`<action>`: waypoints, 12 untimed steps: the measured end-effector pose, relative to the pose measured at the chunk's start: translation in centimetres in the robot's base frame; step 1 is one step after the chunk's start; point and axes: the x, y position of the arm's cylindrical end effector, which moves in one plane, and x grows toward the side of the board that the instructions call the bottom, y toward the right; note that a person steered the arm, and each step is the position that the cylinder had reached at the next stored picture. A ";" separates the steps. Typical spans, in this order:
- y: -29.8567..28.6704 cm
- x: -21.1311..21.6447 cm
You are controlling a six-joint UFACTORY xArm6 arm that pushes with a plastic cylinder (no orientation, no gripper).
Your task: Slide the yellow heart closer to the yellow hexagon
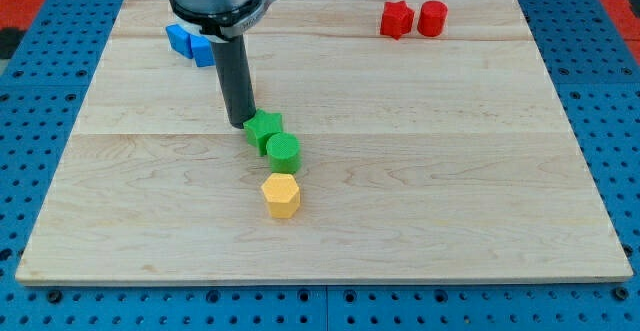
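The yellow hexagon lies on the wooden board, below the middle. No yellow heart shows in this view; the rod may hide it. My tip rests on the board just to the left of a green star, touching it or nearly so. A green cylinder sits against the star's lower right, just above the yellow hexagon. My tip is above and left of the hexagon.
Two blue blocks sit together at the view's top left, partly behind the arm. A red star-like block and a red cylinder sit side by side at the top right. A blue pegboard surrounds the board.
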 end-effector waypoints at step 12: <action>-10.7 -3.4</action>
